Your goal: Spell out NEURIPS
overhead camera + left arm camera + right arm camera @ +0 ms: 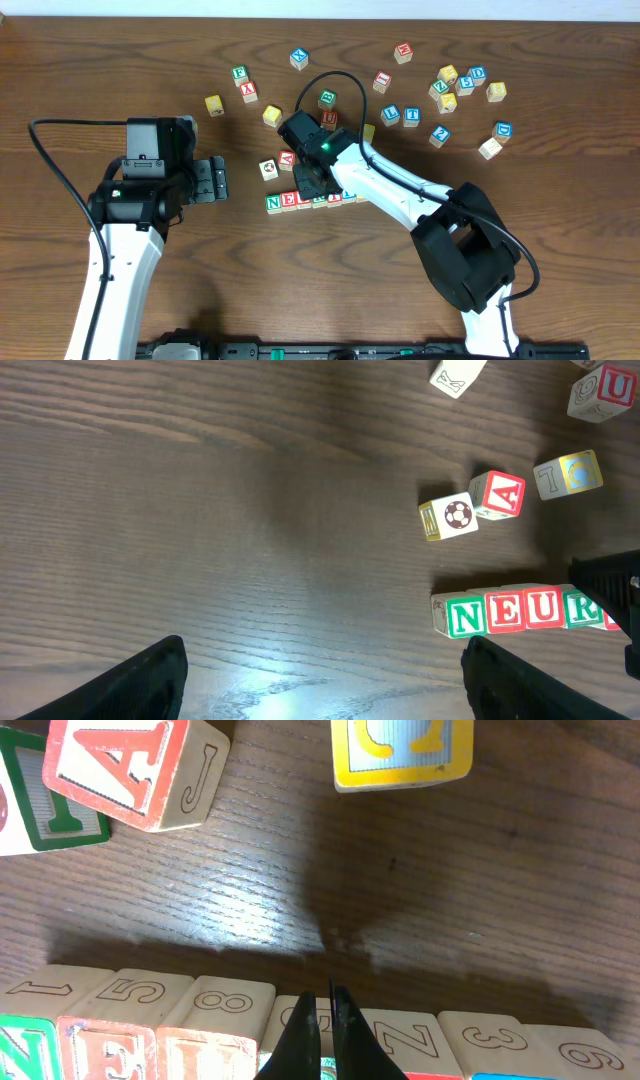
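Note:
A row of wooden cubes [290,201] lies at mid-table, its top faces starting green N [466,617], red E [504,612], red U [545,609], green R [581,607]. The row's right end is hidden under my right arm in the overhead view. My right gripper [325,1020] is shut with nothing between its fingers, its tips down at the fourth cube of the row [290,1015]. The cubes' back faces show numbers such as 5 [135,992] and 8 [225,1002]. My left gripper [325,685] stands open over bare wood, left of the N cube, holding nothing.
Just behind the row sit a football-picture cube [450,517], a red A cube [498,495] and a yellow-edged cube [568,473]. Several loose letter cubes [460,85] are scattered along the back and right. The right arm's black cable [335,80] loops above them.

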Robot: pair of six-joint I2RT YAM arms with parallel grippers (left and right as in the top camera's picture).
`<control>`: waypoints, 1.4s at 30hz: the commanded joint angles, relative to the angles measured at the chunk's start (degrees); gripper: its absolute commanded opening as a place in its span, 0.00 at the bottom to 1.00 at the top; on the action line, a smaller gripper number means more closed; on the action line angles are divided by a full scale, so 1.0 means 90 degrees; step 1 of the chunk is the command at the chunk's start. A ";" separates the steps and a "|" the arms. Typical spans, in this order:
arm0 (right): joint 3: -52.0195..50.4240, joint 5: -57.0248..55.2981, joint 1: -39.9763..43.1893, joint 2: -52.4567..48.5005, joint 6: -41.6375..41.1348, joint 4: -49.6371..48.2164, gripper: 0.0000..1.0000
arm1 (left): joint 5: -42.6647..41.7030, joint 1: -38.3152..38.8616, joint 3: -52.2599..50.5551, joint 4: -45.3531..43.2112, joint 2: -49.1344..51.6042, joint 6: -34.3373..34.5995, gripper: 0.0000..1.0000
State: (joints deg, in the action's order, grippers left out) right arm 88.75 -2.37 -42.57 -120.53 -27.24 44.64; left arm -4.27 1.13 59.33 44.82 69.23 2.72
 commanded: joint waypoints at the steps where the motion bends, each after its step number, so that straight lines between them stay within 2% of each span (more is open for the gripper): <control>1: -0.0041 -0.0163 -0.0027 -0.0080 -0.0114 -0.0078 0.01 | 0.0078 -0.0039 0.0087 0.0022 -0.0012 -0.0056 0.86; 6: 0.0085 -0.0707 0.0112 -0.0073 0.0134 -0.0466 0.01 | 0.0078 -0.0039 0.0087 0.0022 -0.0010 -0.0056 0.86; 10: 0.0525 -0.0741 0.0403 -0.0010 0.0318 -0.0270 0.01 | 0.0080 -0.0039 0.0087 0.0019 -0.0010 -0.0056 0.86; 21: 0.1790 -0.1229 0.1205 0.0712 0.0374 0.1338 0.01 | 0.0080 -0.0039 0.0087 0.0017 0.0092 -0.0058 0.86; 27: 0.1751 -0.1326 0.1372 0.0850 0.0362 0.1943 0.01 | 0.0078 -0.0039 0.0085 0.0022 0.0459 0.0104 0.84; 32: 0.1370 -0.1396 0.1375 0.0843 0.0313 0.1948 0.01 | 0.0073 -0.0039 0.0075 0.0087 0.1020 0.0226 0.70; 42: 0.0457 -0.1413 0.1557 0.0840 0.0170 0.1707 0.01 | -0.0335 -0.0032 0.0068 0.0136 0.2093 0.0279 0.70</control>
State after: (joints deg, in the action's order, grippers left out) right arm 94.39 -13.96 -29.98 -113.19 -25.02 60.27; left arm -4.89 1.13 59.35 45.91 86.15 4.54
